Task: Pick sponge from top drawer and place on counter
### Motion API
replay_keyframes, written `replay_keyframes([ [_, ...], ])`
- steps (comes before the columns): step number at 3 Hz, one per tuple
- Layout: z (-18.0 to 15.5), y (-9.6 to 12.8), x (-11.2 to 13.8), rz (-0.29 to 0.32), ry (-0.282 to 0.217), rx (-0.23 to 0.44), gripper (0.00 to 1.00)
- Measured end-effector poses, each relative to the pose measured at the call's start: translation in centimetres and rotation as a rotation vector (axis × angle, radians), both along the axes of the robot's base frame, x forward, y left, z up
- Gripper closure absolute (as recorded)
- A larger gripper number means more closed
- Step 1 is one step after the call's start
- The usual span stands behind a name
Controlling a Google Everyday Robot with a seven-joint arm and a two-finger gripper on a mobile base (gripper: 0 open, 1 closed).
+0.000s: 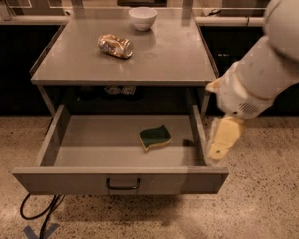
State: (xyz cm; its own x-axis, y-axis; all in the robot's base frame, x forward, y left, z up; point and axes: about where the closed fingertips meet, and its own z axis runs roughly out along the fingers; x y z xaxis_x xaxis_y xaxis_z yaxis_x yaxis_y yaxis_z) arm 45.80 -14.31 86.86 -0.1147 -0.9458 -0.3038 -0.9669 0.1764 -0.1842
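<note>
The sponge (155, 138), dark green on top with yellow foam below, lies flat on the floor of the open top drawer (65, 180), right of its middle. The drawer is pulled out below the grey counter (164, 59). My gripper (223, 139) hangs from the white arm (269, 68) at the right. It is above the drawer's right wall, to the right of the sponge and apart from it. Nothing shows in its grasp.
A dented golden can (115, 45) lies on the counter, with a white bowl (143, 18) at its back edge. A pale ledge (229, 20) with dark panels runs behind. A black cable (37, 215) lies on the speckled floor at the front left.
</note>
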Motion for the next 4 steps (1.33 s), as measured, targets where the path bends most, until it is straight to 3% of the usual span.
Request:
replay_keyframes([
  [1,-8.1,5.8,0.1,0.048,0.036,0.007,0.00],
  [2,-10.3,6.1,-0.2,0.012,0.035,0.017,0.00],
  [3,-10.3,6.1,-0.2,0.014,0.034,0.016,0.00],
  [4,-10.0,5.5,1.5,-0.009,-0.007,-0.018,0.00],
])
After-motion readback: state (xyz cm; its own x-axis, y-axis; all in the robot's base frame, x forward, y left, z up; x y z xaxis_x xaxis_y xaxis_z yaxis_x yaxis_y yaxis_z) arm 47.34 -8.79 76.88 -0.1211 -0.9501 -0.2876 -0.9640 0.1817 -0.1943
